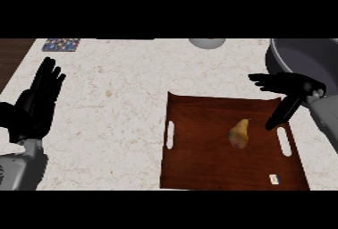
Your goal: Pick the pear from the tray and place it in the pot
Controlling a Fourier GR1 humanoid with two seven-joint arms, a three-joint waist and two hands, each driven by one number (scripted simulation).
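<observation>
The pear (239, 133) lies on its side near the middle of the wooden tray (198, 156), stem end pointing away from the robot, and that rounded shape is the worry: fingers closing from one side could nudge it into a roll across the smooth wood rather than trapping it. The pot (300, 58) sits just beyond the tray's far right corner, so a carry that stays low might clip its rim. The right hand (290, 89) hovers over the tray's right edge, spread wide, thumb pointing down toward the slot handle, holding nothing and not touching the pear. The left hand (36, 103) rests open at the left, fingers up.
</observation>
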